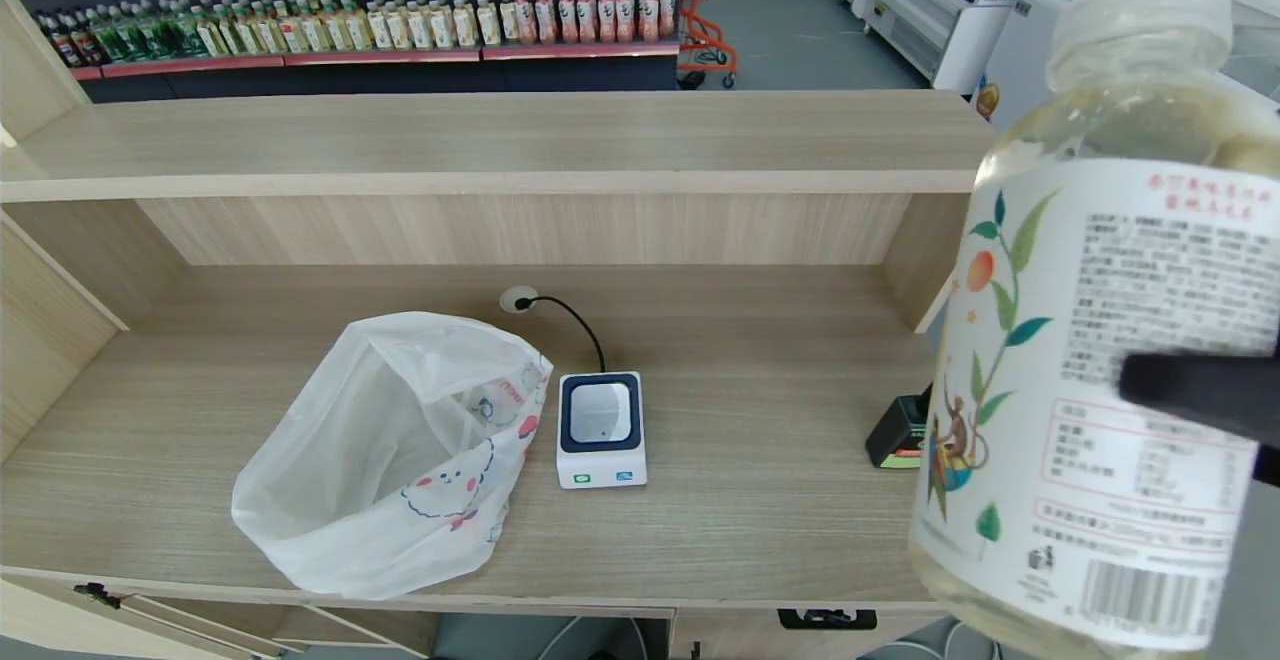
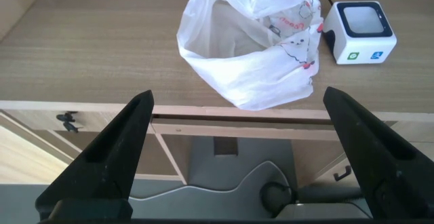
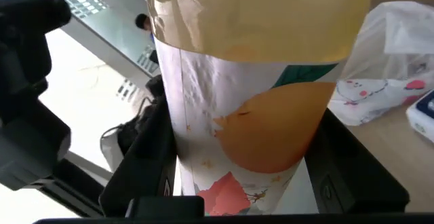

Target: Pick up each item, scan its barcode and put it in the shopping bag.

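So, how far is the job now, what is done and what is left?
Done: nothing sure; I cannot tell whether the bag holds anything. In hand: the right claw holds a bottle up, away from the scanner. Left: scan it, bag it, then the small dark item on the counter. The left claw is open and empty.

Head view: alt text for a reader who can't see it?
A labelled drink bottle is held close to the camera at right, barcode low on its label. On the counter behind, an open white shopping bag sits left of a scanner.
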`<state>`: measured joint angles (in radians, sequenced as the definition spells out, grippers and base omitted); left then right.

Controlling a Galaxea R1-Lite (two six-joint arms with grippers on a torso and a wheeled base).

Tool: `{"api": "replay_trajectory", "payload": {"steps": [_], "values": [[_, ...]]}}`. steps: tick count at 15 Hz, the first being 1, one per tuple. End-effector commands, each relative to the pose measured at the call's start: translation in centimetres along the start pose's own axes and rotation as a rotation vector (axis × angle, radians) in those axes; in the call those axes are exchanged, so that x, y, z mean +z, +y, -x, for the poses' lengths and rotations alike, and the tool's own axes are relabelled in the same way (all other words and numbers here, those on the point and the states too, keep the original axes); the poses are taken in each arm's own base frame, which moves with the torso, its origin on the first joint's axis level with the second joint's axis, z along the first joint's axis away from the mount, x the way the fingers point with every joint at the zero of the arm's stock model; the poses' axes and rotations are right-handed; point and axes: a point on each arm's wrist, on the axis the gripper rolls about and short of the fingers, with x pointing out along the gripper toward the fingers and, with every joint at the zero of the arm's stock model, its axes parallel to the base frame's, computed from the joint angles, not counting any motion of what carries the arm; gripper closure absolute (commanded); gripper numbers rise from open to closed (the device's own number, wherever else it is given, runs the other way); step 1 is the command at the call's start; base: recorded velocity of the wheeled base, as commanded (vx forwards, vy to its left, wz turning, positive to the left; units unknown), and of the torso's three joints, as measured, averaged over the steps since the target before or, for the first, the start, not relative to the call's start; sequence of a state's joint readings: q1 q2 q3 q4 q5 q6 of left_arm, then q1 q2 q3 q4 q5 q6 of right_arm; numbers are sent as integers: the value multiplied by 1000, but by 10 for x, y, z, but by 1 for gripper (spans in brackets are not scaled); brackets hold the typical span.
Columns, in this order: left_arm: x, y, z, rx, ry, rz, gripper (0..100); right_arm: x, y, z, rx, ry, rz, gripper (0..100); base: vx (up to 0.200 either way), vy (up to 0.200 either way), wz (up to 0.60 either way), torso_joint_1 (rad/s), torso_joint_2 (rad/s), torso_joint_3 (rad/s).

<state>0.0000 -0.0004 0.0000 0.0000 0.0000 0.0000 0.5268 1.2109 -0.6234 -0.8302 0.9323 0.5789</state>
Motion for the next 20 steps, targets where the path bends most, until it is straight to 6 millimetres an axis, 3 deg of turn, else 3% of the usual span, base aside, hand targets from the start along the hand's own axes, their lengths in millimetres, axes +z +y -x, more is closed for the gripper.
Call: {"api": "replay_trajectory", "payload": {"steps": [1, 2, 5, 8, 10, 20], "values": [[0, 0, 0, 0, 0, 0, 0, -19, -54, 4, -335, 55, 214, 100, 0, 0, 0, 0, 0, 0], [0, 0, 0, 0, 0, 0, 0, -26, -69, 10, -536, 124, 368, 100, 0, 0, 0, 0, 0, 0], [0, 0, 0, 0, 0, 0, 0, -29, -65, 21, -649, 147, 533, 100, 0, 0, 0, 0, 0, 0], [0, 0, 0, 0, 0, -2, 0, -23, -83, 36, -903, 194, 811, 100, 0, 0, 0, 0, 0, 0], [0, 0, 0, 0, -1, 0, 0, -29, -91, 40, -1060, 158, 844, 100, 0, 0, 0, 0, 0, 0], [0, 0, 0, 0, 0, -2, 0, -33, -97, 40, -1064, 178, 934, 100, 0, 0, 0, 0, 0, 0]]}}
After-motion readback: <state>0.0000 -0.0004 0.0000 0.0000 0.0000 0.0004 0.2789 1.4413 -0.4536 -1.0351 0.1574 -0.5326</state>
